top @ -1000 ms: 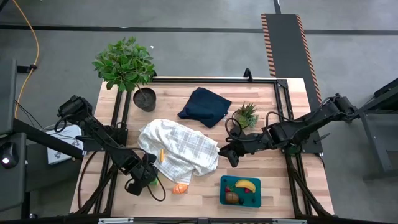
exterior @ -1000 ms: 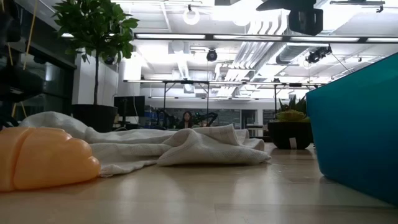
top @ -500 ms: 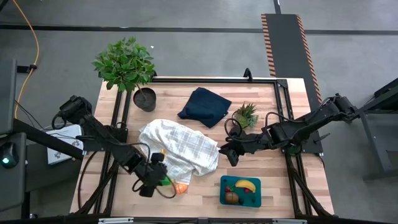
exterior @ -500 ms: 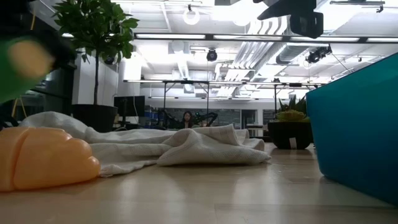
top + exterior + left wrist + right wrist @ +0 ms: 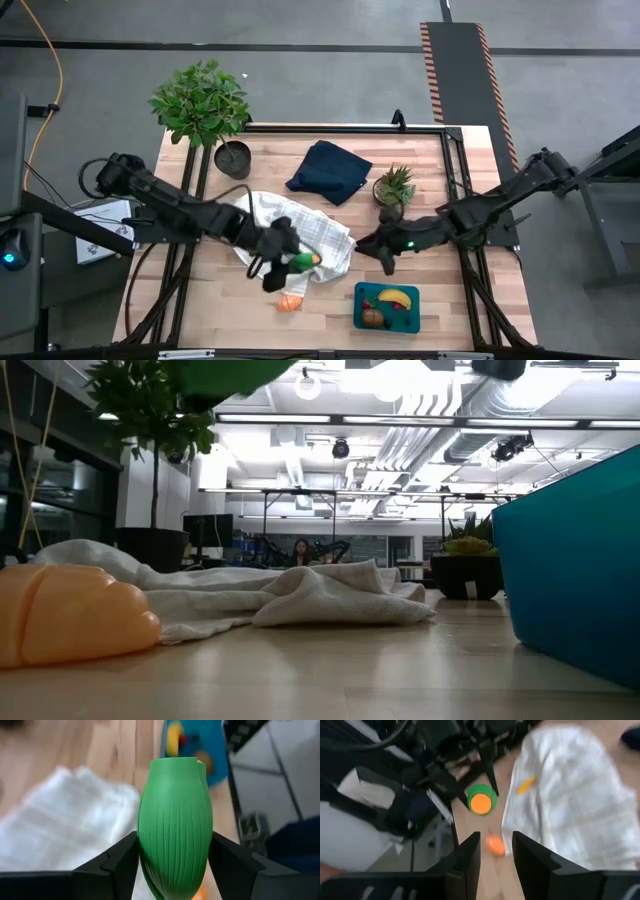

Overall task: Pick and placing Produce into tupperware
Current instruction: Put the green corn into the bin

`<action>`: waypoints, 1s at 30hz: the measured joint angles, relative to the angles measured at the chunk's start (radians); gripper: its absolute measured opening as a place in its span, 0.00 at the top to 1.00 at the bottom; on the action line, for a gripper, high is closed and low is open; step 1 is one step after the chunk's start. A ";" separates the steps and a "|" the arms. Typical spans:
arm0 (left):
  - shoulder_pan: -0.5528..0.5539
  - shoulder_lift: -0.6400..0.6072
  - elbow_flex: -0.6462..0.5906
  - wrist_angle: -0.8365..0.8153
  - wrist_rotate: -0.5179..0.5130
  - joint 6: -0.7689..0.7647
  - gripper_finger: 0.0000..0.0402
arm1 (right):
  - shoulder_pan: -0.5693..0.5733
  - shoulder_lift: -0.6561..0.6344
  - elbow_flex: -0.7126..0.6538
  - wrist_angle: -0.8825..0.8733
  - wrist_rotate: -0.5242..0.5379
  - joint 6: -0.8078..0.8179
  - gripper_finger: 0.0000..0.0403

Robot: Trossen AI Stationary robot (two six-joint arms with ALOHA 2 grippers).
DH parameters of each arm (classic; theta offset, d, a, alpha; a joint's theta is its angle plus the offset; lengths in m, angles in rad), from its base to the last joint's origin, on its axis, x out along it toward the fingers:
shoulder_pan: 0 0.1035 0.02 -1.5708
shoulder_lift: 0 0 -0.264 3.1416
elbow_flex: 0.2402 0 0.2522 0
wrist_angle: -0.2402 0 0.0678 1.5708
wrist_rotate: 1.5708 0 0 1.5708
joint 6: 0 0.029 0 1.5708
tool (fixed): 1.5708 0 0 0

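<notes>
A ribbed green plastic vegetable with an orange end [image 5: 175, 825] is clamped between the left gripper's [image 5: 290, 262] dark fingers, held above the white checked cloth [image 5: 300, 235]. The shallow teal rectangular tupperware [image 5: 386, 306] sits nearby, holding a yellow banana [image 5: 397, 297] and what look like red berries. An orange piece [image 5: 290, 303] lies on the wooden table [image 5: 480, 300]. The right gripper [image 5: 385, 253] hovers just past the tupperware's upper-left corner with a narrow gap between its empty fingers.

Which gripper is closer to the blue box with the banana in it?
The right gripper. It hovers just past the teal box's upper-left corner. The left gripper, holding the green piece, is farther off, over the white cloth.
</notes>
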 joint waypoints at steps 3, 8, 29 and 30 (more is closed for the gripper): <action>0.052 0.000 0.059 0.015 0.010 0.021 0.49 | 0.020 -0.063 0.000 -0.003 0.096 -0.008 0.73; 0.140 0.000 0.142 0.075 0.058 0.045 0.49 | 0.028 -0.182 -0.022 -0.049 0.204 -0.004 0.62; 0.363 0.000 0.222 0.394 0.172 -0.139 0.49 | -0.038 -0.182 -0.186 0.619 0.275 -0.350 0.24; 0.363 0.000 0.222 0.403 0.175 -0.148 0.49 | -0.045 -0.182 -0.186 0.624 0.267 -0.357 0.24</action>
